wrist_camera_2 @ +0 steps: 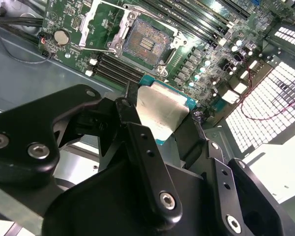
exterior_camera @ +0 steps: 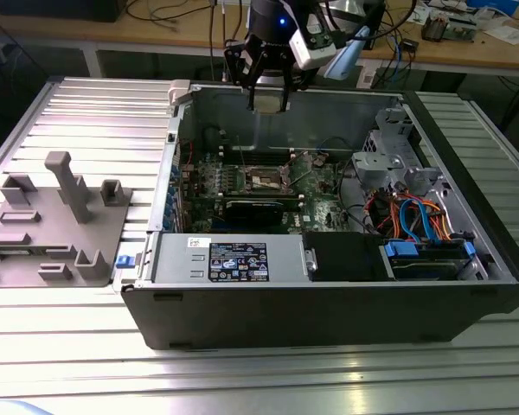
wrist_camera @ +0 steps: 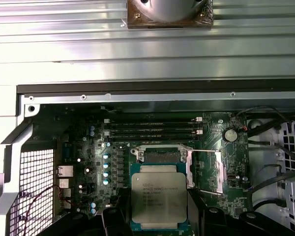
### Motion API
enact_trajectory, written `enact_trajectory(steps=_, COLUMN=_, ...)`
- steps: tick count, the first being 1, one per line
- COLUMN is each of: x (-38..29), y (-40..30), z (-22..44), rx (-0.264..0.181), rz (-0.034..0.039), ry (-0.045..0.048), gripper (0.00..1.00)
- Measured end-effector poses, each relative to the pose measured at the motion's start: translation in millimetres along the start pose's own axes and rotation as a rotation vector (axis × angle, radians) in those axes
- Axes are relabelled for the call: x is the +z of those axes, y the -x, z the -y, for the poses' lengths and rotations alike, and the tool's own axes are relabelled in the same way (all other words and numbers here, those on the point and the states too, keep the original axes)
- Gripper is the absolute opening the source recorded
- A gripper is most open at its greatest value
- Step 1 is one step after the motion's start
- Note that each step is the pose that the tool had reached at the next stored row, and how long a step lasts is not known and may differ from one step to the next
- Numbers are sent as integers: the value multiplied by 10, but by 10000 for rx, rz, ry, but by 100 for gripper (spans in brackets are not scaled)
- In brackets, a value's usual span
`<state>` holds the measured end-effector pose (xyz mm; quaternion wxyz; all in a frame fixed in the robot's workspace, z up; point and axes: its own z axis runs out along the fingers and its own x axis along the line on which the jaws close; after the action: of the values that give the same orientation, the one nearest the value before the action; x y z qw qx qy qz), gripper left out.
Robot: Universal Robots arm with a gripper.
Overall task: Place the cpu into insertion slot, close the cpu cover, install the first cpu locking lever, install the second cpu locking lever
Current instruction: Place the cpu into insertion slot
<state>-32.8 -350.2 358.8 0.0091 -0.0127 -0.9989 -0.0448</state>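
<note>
A robot arm's black gripper (exterior_camera: 268, 97), at the top centre of the exterior view, hangs over the rear wall of an open computer case (exterior_camera: 329, 303). It is closed to the width of the cpu (wrist_camera_2: 162, 110), which it pinches by two opposite edges between its fingers (wrist_camera_2: 137, 142), silvery face toward the cameras in both wrist views. The chip is in the air, well apart from the green circuit board (exterior_camera: 316, 186) on the floor of the case. The insertion slot (wrist_camera_2: 145, 45) lies bare near the middle of the exterior view, its dark centre exposed. The cpu cover (wrist_camera_2: 99, 22) is swung up and away beside it, and a thin wire locking lever (wrist_camera_2: 98, 49) is released alongside. The work appears to be at its first step: the chip is picked up and carried over the case but not yet seated, with cover and levers undone. Seating it would seem to call for lining the chip squarely over the slot, edges parallel to the rim. It would then need a level, gentle descent that keeps the fingers clear of the raised cover and lever, and a release once the chip sits flat.
</note>
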Motion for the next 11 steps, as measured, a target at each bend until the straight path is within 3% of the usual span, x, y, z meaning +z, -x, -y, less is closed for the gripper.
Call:
enact_trajectory(steps=4, x=43, y=1, z=4, rx=0, rz=0, ry=0, gripper=54)
enact_trajectory(steps=11, x=56, y=1, z=5, rx=0, rz=-1, ry=-1, gripper=54)
